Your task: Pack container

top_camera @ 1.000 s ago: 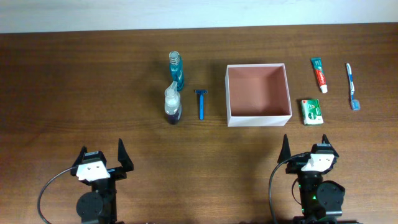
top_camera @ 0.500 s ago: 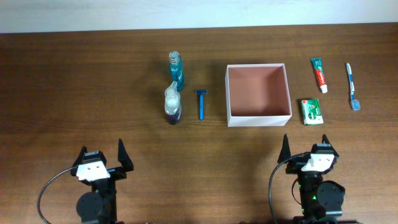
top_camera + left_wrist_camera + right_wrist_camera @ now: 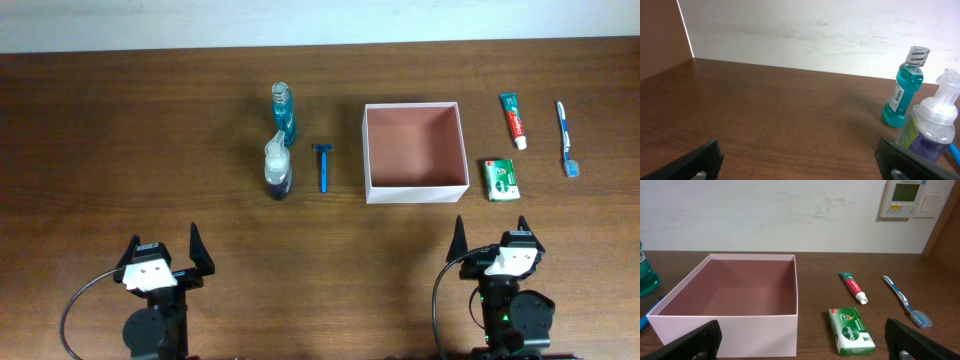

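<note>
The container (image 3: 415, 190), a square shallow box with white walls and a pinkish-brown inside, sits empty at the table's middle; the right wrist view shows it too (image 3: 730, 335). Left of it lie a blue razor (image 3: 323, 166), a teal mouthwash bottle (image 3: 284, 111) and a clear purple-bottomed bottle (image 3: 277, 170). Right of it lie a green soap box (image 3: 502, 179), a toothpaste tube (image 3: 513, 119) and a blue toothbrush (image 3: 567, 139). My left gripper (image 3: 163, 262) and right gripper (image 3: 492, 243) are open and empty near the front edge.
In the left wrist view the mouthwash (image 3: 904, 87) and the clear bottle (image 3: 931, 122) stand at the right, with bare wood ahead. A wall thermostat (image 3: 905, 197) hangs behind the table.
</note>
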Robot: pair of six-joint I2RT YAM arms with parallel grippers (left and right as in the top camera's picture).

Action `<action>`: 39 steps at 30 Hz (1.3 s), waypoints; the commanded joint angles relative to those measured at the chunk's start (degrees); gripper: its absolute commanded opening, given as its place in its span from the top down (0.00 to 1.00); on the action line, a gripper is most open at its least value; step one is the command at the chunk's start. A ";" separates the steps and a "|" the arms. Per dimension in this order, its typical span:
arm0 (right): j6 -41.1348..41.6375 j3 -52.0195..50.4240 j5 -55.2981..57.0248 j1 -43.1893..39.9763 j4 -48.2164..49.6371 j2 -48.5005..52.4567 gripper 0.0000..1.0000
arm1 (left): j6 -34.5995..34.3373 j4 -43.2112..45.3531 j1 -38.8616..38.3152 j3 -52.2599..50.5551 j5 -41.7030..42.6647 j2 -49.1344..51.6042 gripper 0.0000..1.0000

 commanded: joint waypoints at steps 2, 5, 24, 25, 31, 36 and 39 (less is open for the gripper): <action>0.04 -0.26 1.38 0.57 -0.31 -0.37 0.01 | 0.90 -0.44 0.20 -0.04 0.66 -0.46 0.01; 0.04 -0.26 1.38 0.57 -0.31 -0.37 0.01 | 0.90 -0.44 0.20 -0.04 0.66 -0.46 0.01; 0.02 -0.26 1.38 0.57 -0.31 -0.39 0.01 | 0.90 -0.44 0.20 -0.04 0.66 -0.46 0.01; 0.04 -0.26 1.38 0.57 -0.31 -0.37 0.01 | 0.90 -0.44 0.20 -0.04 0.66 -0.46 0.00; 0.04 -0.26 1.38 0.57 -0.31 -0.37 0.01 | 0.90 0.66 0.24 -0.04 0.11 -0.46 0.01; 0.04 -0.26 1.36 0.57 -0.31 -0.37 0.01 | 0.87 4.98 0.24 0.00 1.42 -0.46 0.01; 0.04 -0.26 1.36 0.57 -0.31 -0.39 0.01 | 0.87 8.83 0.24 0.00 6.32 -0.46 0.01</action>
